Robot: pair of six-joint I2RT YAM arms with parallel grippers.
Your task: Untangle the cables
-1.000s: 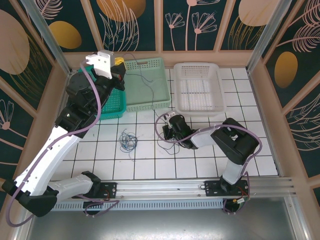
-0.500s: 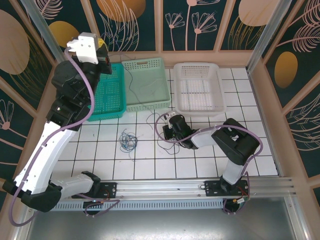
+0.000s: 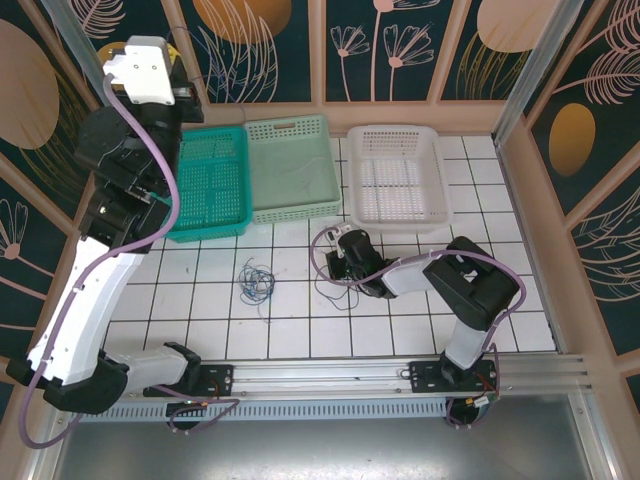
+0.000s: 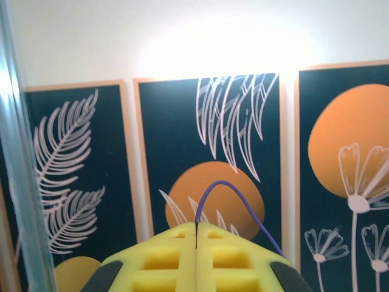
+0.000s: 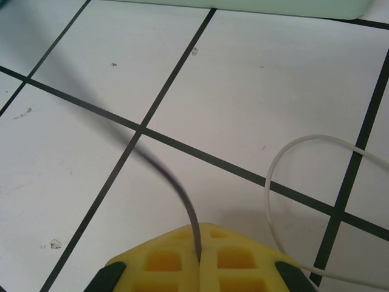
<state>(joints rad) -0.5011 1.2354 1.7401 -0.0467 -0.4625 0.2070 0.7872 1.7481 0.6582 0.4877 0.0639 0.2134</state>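
The left gripper (image 4: 196, 234), pads pinched together on a thin blue cable (image 4: 228, 184), has swung up beyond the teal basket (image 3: 243, 190), likely pulling that strand clear. Right of that basket, the right gripper (image 5: 199, 255) stays clamped on a dark cable (image 5: 173, 176); 1 tangle (image 3: 255, 283) waits nearby.

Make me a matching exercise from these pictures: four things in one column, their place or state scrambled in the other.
1. left gripper
2. right gripper
3. white basket
4. cable tangle

A. low over the tiles, shut on a dark wire
B. heaped on the tiles
C. up high, shut on a blue wire
D. rightmost in the back row

Pairs: 1-C, 2-A, 3-D, 4-B
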